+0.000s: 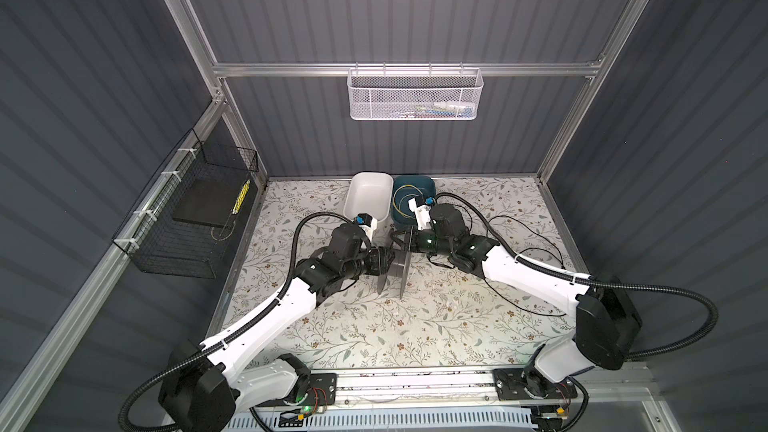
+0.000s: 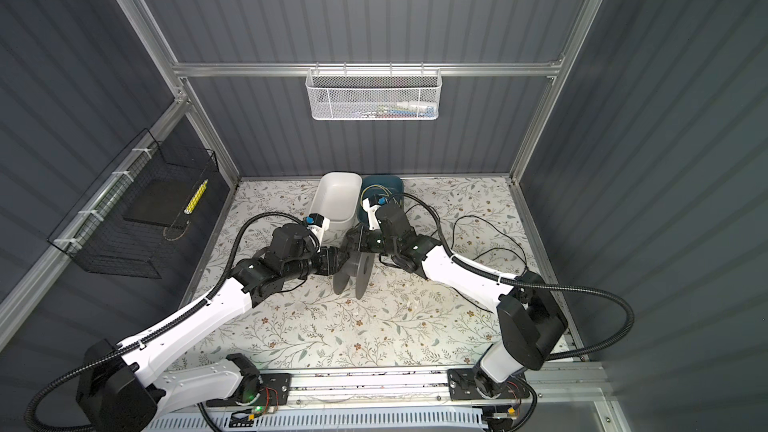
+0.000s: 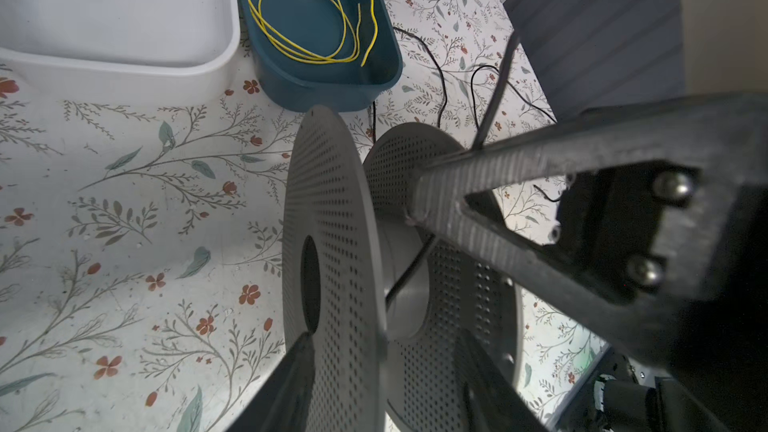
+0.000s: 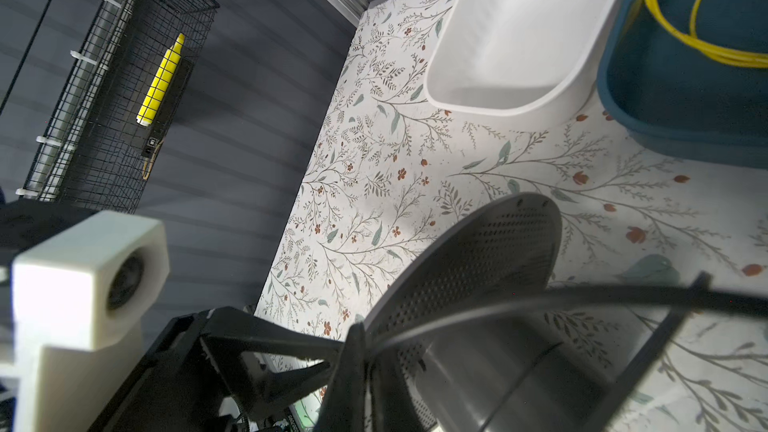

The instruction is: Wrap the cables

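Black cable [image 4: 582, 296] laid across the hub of the grey spool [image 3: 332, 209], slack looped on the table [image 1: 374, 338] right of the spool. Right gripper [image 1: 399, 238] clamped on the cable just beside the spool's rim. Left gripper [image 1: 386, 261] spread astride one spool flange, not closed on it.

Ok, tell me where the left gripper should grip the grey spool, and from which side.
Take the flange facing the left arm, edge-on from that side, near its rim. The grey spool stands upright on its flange edges, so that thin perforated disc slips between the jaws, one finger outside, one in the gap, likely leaving the hub clear for the black cable.
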Available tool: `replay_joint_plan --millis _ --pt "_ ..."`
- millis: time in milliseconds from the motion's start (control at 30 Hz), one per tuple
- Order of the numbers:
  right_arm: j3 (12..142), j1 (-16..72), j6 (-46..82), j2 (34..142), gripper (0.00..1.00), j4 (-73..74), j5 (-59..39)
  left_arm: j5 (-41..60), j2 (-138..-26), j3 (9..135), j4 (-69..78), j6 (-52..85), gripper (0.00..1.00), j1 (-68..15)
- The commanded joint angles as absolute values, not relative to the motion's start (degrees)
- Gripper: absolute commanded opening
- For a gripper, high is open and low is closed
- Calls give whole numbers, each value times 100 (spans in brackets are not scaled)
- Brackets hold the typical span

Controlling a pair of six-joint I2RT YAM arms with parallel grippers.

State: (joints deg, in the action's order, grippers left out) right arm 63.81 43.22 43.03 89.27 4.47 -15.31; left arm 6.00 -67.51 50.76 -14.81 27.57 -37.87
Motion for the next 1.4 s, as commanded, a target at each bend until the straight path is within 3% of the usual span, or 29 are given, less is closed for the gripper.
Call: replay_joint_plan --millis 0,500,733,1367 --pt "6500 4351 4254 9032 0 457 -1648 560 -6769 5017 -1011 2506 54 -3753" --pt "6482 4351 4386 9228 0 624 -1867 326 -7104 4826 -717 2269 33 -3739" --pt "6536 4472 4186 9219 0 257 -1481 384 -7301 4851 -580 2174 32 -3727" --pt "6386 4482 4438 9333 0 546 -1564 212 -7045 4678 -743 1968 0 -3709"
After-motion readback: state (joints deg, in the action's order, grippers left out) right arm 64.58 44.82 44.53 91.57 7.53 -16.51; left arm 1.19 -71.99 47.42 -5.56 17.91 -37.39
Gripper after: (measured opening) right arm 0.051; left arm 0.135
